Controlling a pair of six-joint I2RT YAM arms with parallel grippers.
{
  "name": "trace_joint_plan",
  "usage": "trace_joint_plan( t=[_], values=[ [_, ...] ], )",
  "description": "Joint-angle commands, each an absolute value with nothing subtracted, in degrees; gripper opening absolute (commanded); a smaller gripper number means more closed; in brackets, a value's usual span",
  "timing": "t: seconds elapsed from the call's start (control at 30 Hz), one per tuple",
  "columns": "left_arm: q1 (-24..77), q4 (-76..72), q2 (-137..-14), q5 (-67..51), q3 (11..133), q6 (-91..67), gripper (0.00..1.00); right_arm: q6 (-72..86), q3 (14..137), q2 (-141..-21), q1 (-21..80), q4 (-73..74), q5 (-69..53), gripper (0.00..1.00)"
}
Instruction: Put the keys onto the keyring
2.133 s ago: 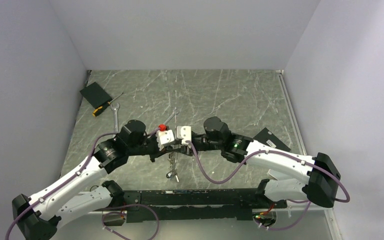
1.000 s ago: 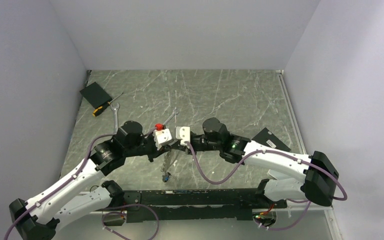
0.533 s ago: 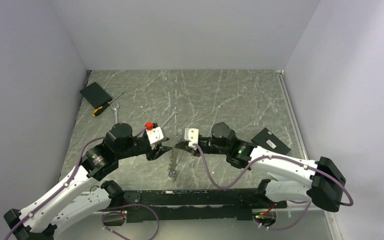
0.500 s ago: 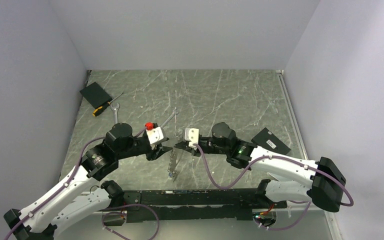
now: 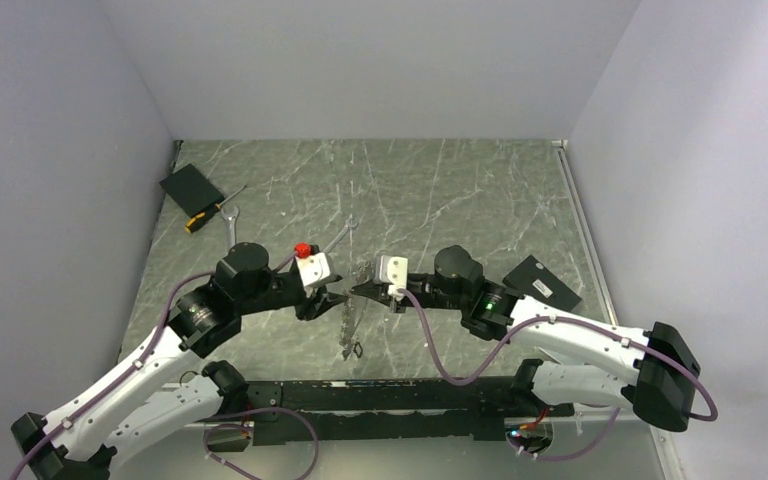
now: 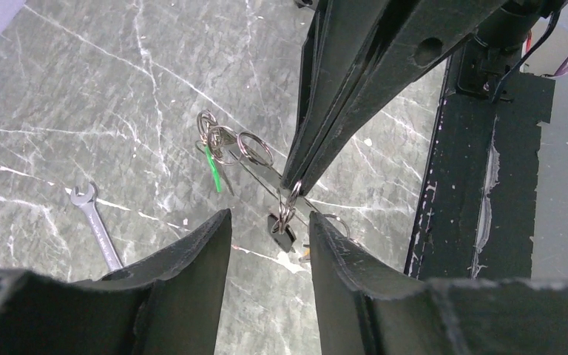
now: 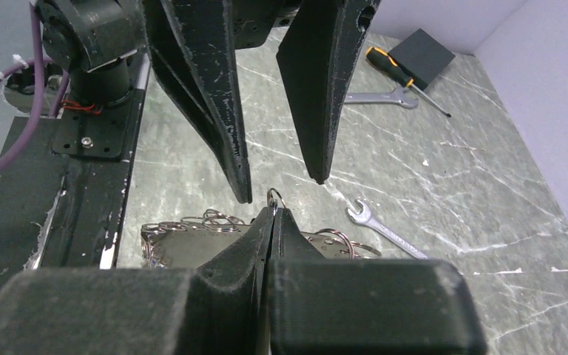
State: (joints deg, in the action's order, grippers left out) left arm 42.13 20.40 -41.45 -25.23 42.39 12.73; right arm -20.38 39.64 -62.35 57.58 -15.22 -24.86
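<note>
My right gripper point(image 5: 353, 293) is shut on a small ring of the keyring point(image 7: 276, 197), a flat metal plate with rings along its edges hanging below it point(image 5: 348, 322). A black-headed key point(image 6: 282, 224) dangles from the held ring. More rings with a green key point(image 6: 211, 166) show beyond it. My left gripper point(image 5: 331, 297) is open and empty, its fingers point(image 7: 231, 111) facing the right gripper's tip point(image 6: 293, 185) from close by without touching. In the left wrist view the left gripper point(image 6: 268, 218) frames the held ring. In the right wrist view, the plate's rings show on both sides under the right gripper point(image 7: 272, 212).
One silver spanner point(image 5: 341, 235) lies just behind the grippers, another point(image 5: 232, 228) at the back left by an orange-handled screwdriver point(image 5: 205, 217) and a black box point(image 5: 191, 188). A black pad point(image 5: 543, 281) lies on the right. The black base rail point(image 5: 380, 395) runs along the near edge.
The left gripper has opened and the right gripper has shut. The plate now hangs from the right gripper alone.
</note>
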Motion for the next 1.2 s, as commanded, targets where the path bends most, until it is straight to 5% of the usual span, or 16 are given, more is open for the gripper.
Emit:
trace_joint_plan(
  t=[0.0, 0.33, 0.6, 1.17],
  values=[
    [41.7, 17.1, -41.0, -26.4, 42.0, 13.1, 0.46, -19.5, 39.7, -59.9, 57.5, -21.2, -27.1, 0.0],
    [41.5, 16.5, -41.6, -29.4, 41.4, 13.1, 0.39, -18.8, 39.1, -59.2, 57.5, -23.1, -27.3, 0.0],
    [41.4, 17.0, -42.2, -30.1, 41.7, 13.5, 0.0, -18.1, 38.3, -58.2, 57.3, -24.9, -27.2, 0.0],
    [41.0, 16.5, -41.0, -30.1, 41.4, 12.6, 0.0, -2.8, 31.4, -65.3, 56.9, -57.7, -24.6, 0.0]
  ],
)
